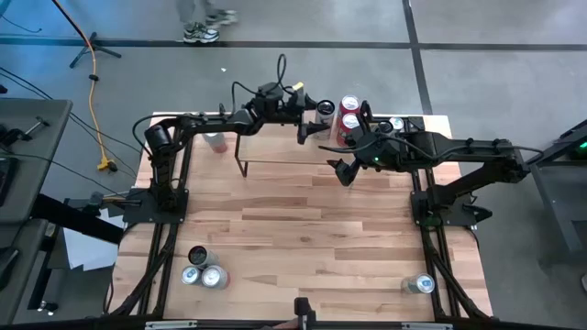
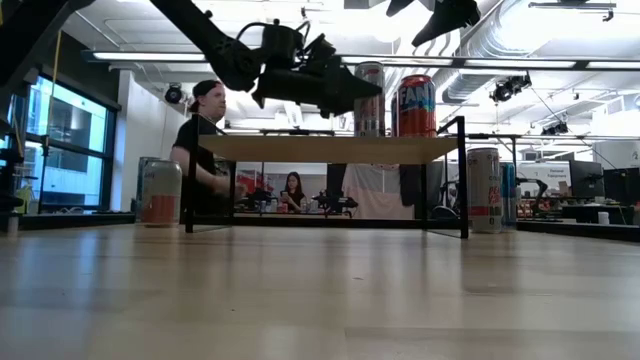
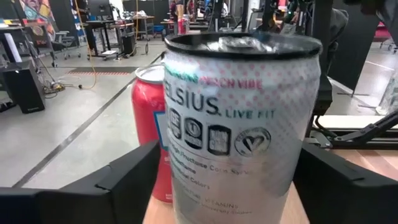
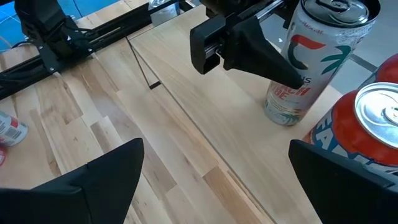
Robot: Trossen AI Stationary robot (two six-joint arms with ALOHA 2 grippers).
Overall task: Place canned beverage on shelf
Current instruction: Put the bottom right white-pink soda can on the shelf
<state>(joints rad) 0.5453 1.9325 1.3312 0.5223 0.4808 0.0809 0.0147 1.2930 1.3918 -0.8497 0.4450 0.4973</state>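
A white-and-silver canned beverage [image 3: 242, 124] stands upright on its base on the shelf [image 1: 284, 147], a light wood plank on thin black legs at the table's far side. It is a little right of the plank's middle, next to a red can [image 4: 367, 124]. My left gripper [image 1: 316, 115] reaches in level from the left. It is open, with one finger on either side of the white can [image 4: 311, 56] and a narrow gap showing. My right gripper [image 4: 214, 180] hovers open above the shelf's near right part with nothing between its fingers.
One can [image 2: 160, 192] stands on the table left of the shelf and more cans [image 2: 484, 190] stand at its right end. Several cans [image 1: 204, 270] stand near the table's front left, and one [image 1: 419, 285] at the front right. A person [image 2: 205, 140] stands beyond the table.
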